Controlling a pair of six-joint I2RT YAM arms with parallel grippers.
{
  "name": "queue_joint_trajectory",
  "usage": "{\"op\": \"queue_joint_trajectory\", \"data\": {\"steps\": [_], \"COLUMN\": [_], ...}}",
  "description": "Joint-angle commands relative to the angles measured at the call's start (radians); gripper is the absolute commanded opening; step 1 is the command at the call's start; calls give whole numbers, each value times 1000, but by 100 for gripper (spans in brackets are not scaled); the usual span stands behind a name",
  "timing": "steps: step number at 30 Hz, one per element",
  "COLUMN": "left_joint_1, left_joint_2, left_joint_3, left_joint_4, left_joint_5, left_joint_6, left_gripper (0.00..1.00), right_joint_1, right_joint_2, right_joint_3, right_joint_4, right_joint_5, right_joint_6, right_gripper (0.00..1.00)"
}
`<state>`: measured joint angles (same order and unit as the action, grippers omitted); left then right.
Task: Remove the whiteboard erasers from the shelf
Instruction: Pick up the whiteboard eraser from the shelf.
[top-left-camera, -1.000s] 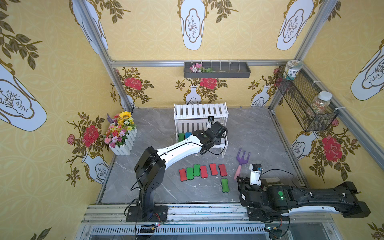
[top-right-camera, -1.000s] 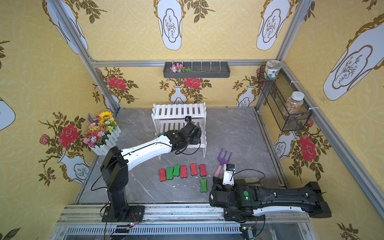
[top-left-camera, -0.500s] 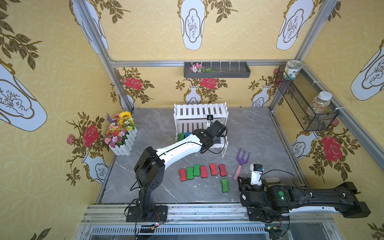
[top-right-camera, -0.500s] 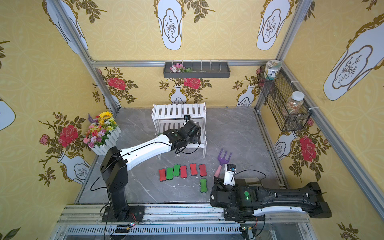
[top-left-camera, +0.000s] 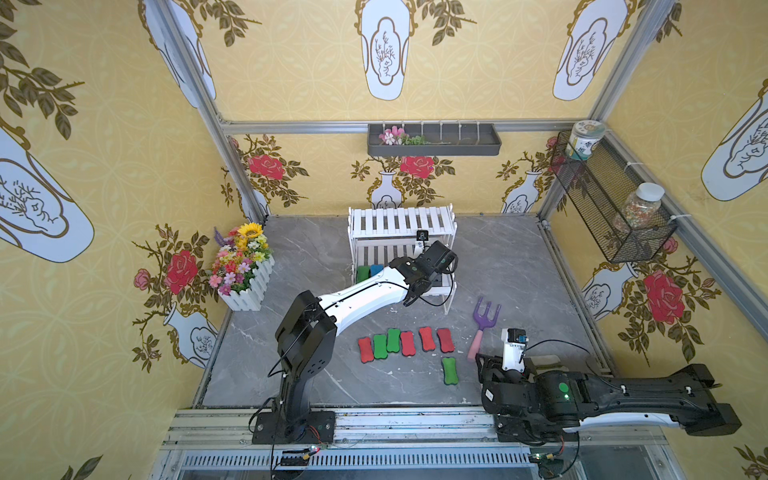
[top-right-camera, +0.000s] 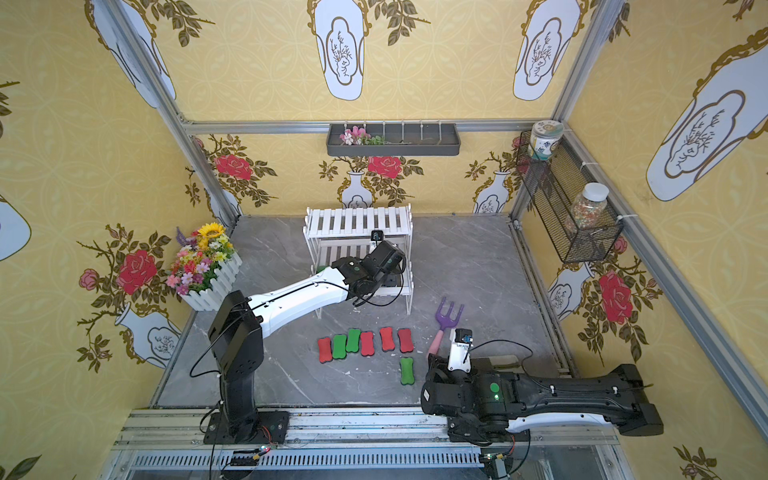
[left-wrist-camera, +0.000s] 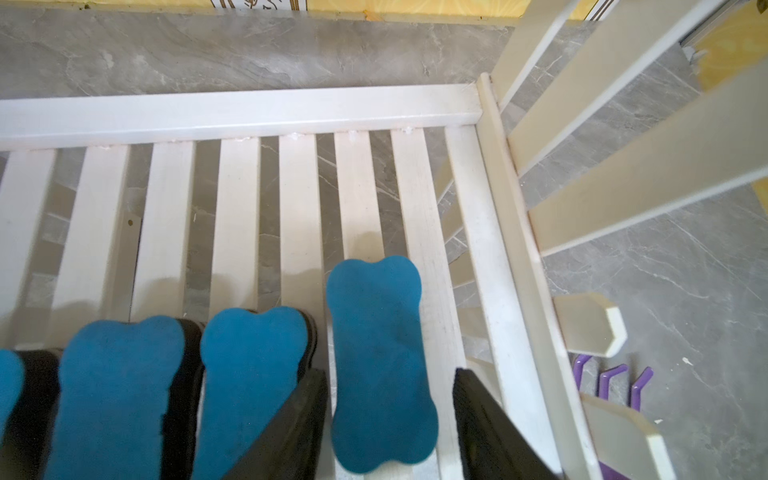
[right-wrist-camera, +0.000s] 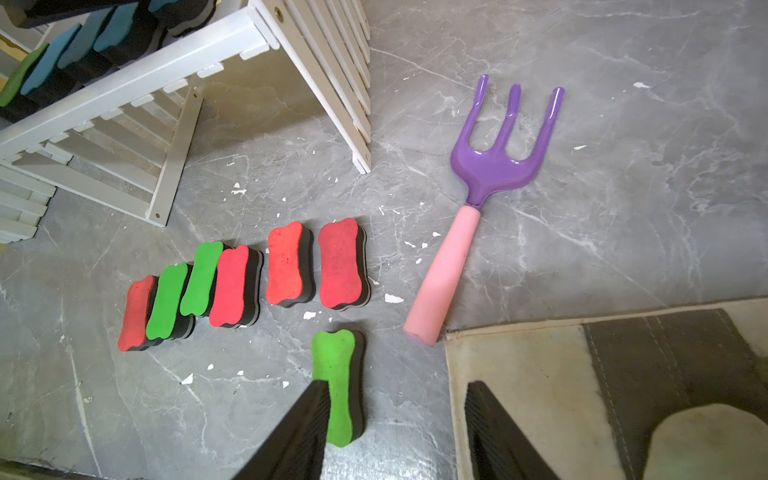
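1. Left claw stands narrowly apart astride the end blue eraser on the lower tier of the shelf, not yet pinching. Its inner finger could drag the neighbouring blue eraser, and its outer one could snag the side rail.
2. Right claw gapes empty above the bench; seven erasers lie at the shelf's 6 o'clock.
3. Jar label is too small to read.
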<state>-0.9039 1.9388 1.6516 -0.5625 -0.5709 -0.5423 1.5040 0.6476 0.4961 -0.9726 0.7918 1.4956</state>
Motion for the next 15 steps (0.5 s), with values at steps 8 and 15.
{"op": "queue_joint_trajectory", "data": {"steps": [8,15], "left_joint_1": [4,3], "left_joint_2": [44,58], "left_joint_3": [29,37], "left_joint_4": [-29,-33], "left_joint_5": [-36,-39], "left_joint_6": [9,14], "left_gripper": [56,54], "right_joint_1": [4,7], "right_joint_2": [-4,-2], "right_joint_3": [2,0], "right_joint_4": [-21,-24], "right_joint_5": [31,31], "right_joint_6": [13,18], "right_gripper": [57,57]}}
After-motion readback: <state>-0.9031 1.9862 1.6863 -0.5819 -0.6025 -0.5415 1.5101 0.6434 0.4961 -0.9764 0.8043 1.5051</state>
